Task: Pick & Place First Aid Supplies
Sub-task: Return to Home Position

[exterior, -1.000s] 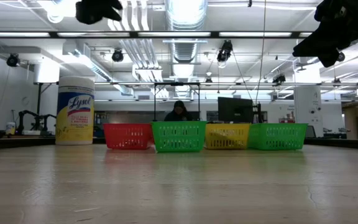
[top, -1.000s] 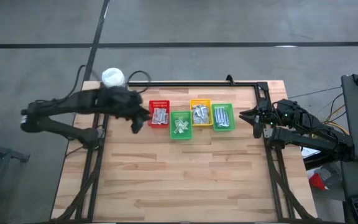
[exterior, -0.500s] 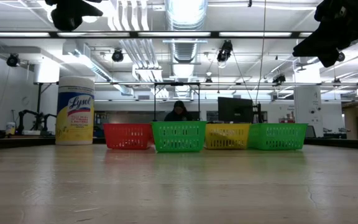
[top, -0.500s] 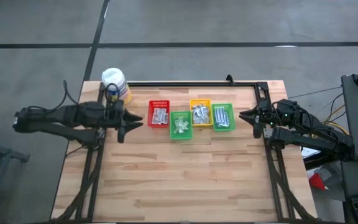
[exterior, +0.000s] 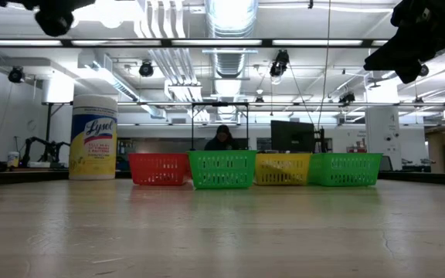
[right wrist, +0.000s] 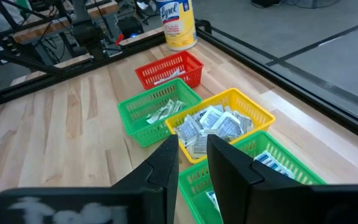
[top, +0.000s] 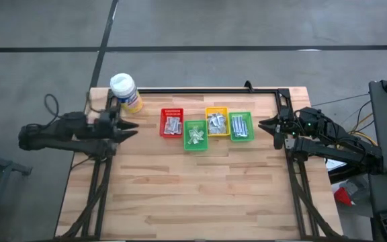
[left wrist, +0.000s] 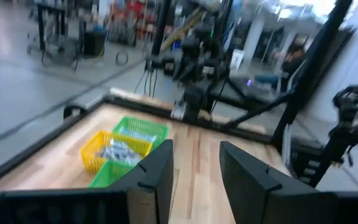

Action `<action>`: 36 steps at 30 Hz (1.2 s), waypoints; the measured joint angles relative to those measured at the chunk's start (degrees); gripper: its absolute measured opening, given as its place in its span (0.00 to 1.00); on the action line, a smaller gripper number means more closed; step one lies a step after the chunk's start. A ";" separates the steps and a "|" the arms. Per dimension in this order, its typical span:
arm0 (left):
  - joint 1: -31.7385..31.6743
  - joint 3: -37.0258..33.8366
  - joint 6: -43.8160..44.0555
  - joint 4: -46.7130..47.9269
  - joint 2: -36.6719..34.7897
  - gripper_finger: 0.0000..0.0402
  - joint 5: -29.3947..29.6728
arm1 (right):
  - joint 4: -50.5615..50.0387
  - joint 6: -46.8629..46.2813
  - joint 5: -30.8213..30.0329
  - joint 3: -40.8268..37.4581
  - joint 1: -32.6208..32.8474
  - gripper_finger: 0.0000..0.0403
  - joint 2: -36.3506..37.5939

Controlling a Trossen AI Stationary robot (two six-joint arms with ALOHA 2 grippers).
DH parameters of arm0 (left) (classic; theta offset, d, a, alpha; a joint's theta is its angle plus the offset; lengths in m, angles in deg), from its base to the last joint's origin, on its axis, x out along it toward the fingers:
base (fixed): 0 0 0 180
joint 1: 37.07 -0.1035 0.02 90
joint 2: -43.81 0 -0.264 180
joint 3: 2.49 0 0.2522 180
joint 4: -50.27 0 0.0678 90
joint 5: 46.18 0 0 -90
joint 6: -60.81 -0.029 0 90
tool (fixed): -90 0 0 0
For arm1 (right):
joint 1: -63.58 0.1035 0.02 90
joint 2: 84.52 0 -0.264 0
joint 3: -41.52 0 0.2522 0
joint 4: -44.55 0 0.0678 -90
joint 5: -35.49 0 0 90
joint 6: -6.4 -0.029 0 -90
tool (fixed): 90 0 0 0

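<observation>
We note first aid supplies (top: pixel 173 126) inside red bin (top: pixel 172 110); left gripper (top: pixel 130 128) left of bin, spread, empty; right gripper (top: pixel 267 125) well right, spread.

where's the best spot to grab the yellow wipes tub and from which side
Grip the wipes tub around its round yellow body, below the white lid. It stands upright at the table's far left corner, so come in level from the side; the open left gripper is probably nearest.
</observation>
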 joint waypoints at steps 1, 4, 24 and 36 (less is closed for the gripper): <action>0.00 -0.12 -0.49 0.58 -1.42 0.31 -0.03 | 0.00 0.00 0.00 0.01 -0.01 0.19 0.01; 0.00 -0.36 -2.10 2.44 -5.78 0.31 -0.05 | 0.00 0.00 0.00 0.00 0.01 0.18 0.01; -0.02 -16.15 -4.57 -5.62 -17.41 0.31 -0.25 | 0.00 0.00 -0.02 0.00 -0.01 0.21 0.01; 0.00 -24.82 -1.21 -10.04 -17.47 0.31 0.05 | 1.57 -0.89 -0.04 0.00 -0.01 0.18 0.04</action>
